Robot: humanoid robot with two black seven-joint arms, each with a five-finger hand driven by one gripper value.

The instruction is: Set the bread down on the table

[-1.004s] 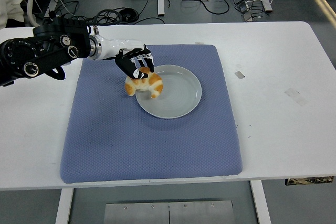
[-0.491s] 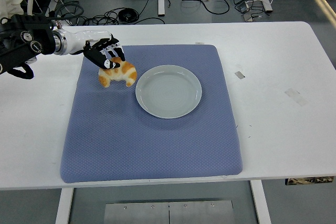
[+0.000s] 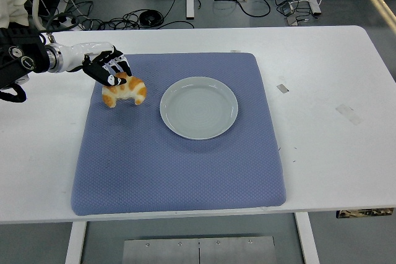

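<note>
Holding the bread [image 3: 124, 91] from above, the left hand [image 3: 107, 67] has its fingers curled around the top of it, so the grasp is closed on the bread. The bread is off the plate [image 3: 198, 107], which lies empty at the middle of the blue mat [image 3: 179, 165], and it is now at about ten o'clock from the plate, over the left part of the mat. I cannot tell if it touches the mat or hangs just above it. I judge the task more than half done: what is left is to set the bread down and open the fingers. The left arm comes in from nine o'clock, stretched almost level over the white table [image 3: 328, 91], with the palm turned down. The right hand is not visible.
</note>
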